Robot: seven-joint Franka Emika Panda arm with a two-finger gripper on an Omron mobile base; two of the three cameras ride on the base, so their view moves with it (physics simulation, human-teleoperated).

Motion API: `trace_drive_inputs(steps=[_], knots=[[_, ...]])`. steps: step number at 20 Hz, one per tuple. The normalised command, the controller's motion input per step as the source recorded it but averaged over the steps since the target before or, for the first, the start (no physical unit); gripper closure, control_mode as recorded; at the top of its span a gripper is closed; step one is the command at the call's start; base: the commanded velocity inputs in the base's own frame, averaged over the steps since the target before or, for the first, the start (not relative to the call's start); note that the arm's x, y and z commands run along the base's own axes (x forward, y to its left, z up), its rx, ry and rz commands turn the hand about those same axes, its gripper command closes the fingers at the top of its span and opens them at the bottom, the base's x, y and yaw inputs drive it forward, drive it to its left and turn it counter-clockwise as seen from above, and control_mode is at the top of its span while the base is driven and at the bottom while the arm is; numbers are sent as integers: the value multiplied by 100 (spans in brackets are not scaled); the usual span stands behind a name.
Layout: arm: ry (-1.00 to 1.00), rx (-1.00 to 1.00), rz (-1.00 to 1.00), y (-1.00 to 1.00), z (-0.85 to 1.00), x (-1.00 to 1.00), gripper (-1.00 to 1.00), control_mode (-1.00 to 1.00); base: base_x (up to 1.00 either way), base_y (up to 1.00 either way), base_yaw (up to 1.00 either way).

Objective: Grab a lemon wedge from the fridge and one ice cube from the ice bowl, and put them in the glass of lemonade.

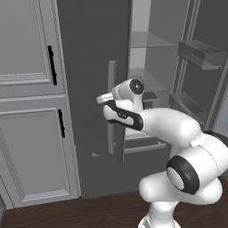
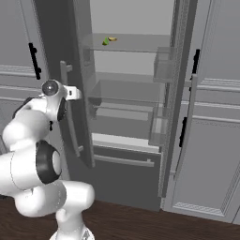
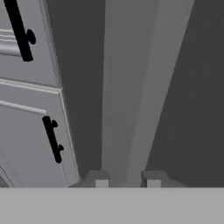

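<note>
The fridge (image 2: 131, 117) is seen with both doors swung open, its pale interior and clear shelves exposed. The lemon wedge (image 2: 106, 41) is spotted on the upper shelf, toward the left, with a small green piece (image 2: 112, 39) lying just beside it. Door bins (image 1: 198, 54) are shown on the inside of the right door in the left base view.

The gripper (image 3: 127, 180) is held right at the long bar handle (image 3: 131, 87) of the left fridge door, and the handle is seen running up from between the two fingertips (image 3: 101, 179) in the hand view. The jaws are set narrow, one on each side of the bar, though whether the pads are actually pressed against it cannot be told. In the left base view the hand (image 1: 109, 99) is found level with the upper part of the handle (image 1: 111, 107).

Light grey panelled cabinets (image 1: 31, 111) with black handles (image 1: 52, 65) are seen to the left of the fridge.
</note>
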Motion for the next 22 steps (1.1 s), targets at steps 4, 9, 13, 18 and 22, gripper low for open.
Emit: trace_drive_inputs(steps=[4, 9, 13, 18, 22], knots=[[0, -18, 6, 100, 44, -100, 100, -100, 0, 0, 0], [0, -17, 5, 100, 59, -93, 100, -100, 0, 0, 0], [-3, -7, 5, 56, 54, -95, 100, -100, 0, 0, 0], [-11, 11, 1, -51, 33, -73, 100, -100, 0, 0, 0], [12, 8, 0, -98, 71, -12, 100, -100, 0, 0, 0]])
